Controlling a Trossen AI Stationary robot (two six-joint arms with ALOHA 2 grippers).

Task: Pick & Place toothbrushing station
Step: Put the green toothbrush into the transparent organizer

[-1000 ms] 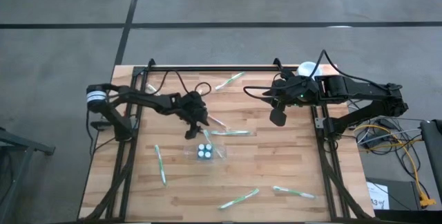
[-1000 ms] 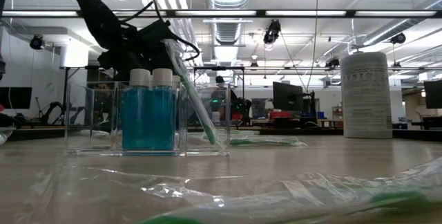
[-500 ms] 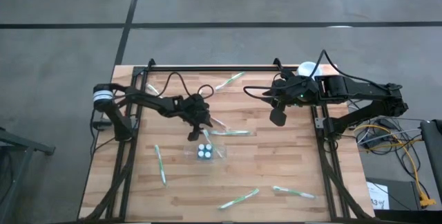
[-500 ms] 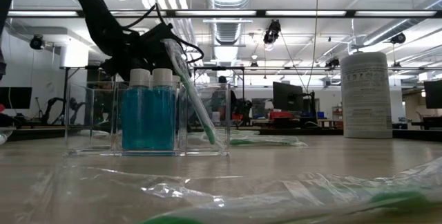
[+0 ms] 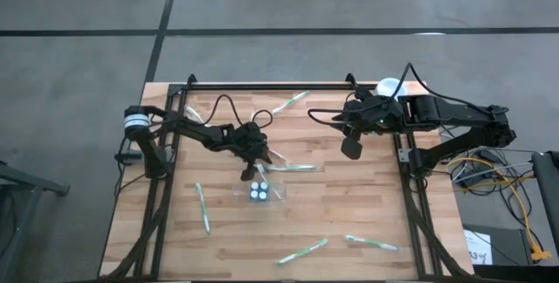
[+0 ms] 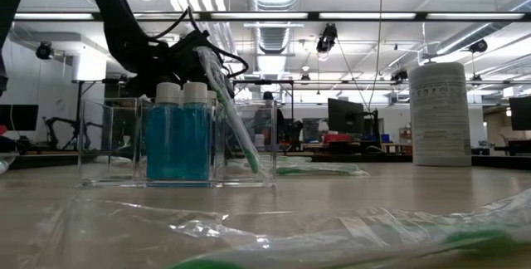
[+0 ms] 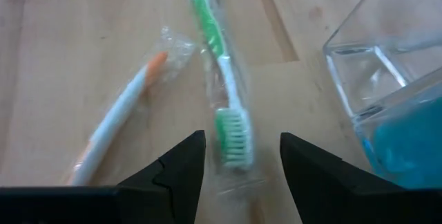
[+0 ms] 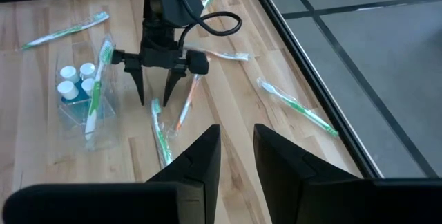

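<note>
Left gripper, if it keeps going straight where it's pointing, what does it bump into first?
Probably the wrapped green toothbrush lying between the left gripper's open fingers, then the table under it.

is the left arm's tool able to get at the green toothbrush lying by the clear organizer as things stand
Probably yes. The left tool hangs open right over the wrapped green toothbrush, its bristle end between the fingers. The orange toothbrush lies close beside it and the clear organizer stands on the other side, but neither covers it.

Pale striped wooden bench (image 5: 349, 204). Clear plastic organiser box (image 6: 178, 144) with blue liquid bottles, white caps (image 8: 72, 79). Green-and-white wrapped toothbrush (image 7: 224, 106); orange-tipped white wrapped toothbrush (image 7: 121, 117). White cylindrical canister (image 6: 440, 115).
</note>
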